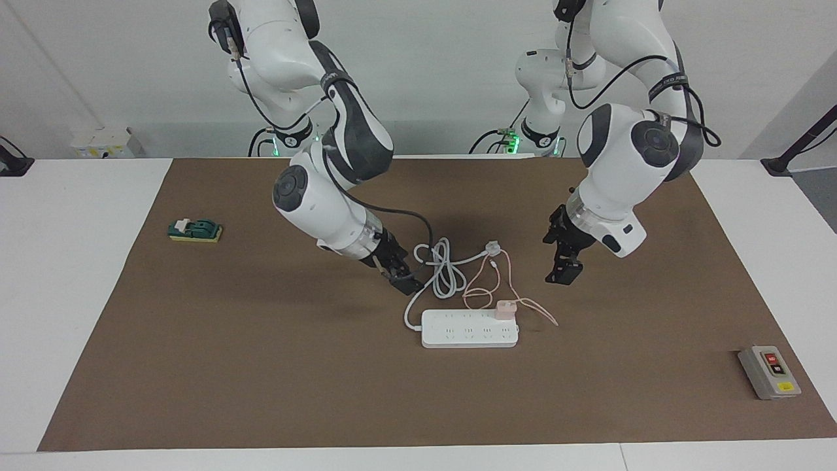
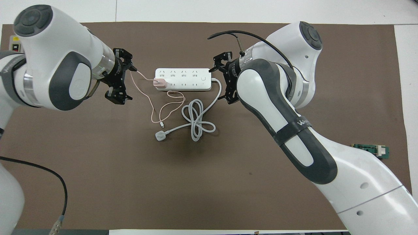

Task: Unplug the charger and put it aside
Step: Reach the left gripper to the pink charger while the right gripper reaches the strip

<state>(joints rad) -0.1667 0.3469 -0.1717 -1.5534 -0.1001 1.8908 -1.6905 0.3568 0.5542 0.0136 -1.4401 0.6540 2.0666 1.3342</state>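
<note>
The charger is a small pale-pink cube plugged into the white power strip, at the strip's end toward the left arm. Its thin pink cable loops over the mat on the robots' side of the strip. My left gripper hangs open above the mat beside the charger's end of the strip, over the cable's outer loop, holding nothing. My right gripper is open and well above the mat by the strip's cord end, holding nothing.
The strip's thick white cord lies coiled nearer the robots, ending in a white plug. A grey button box sits near the mat's corner at the left arm's end. A green switch block lies at the right arm's end.
</note>
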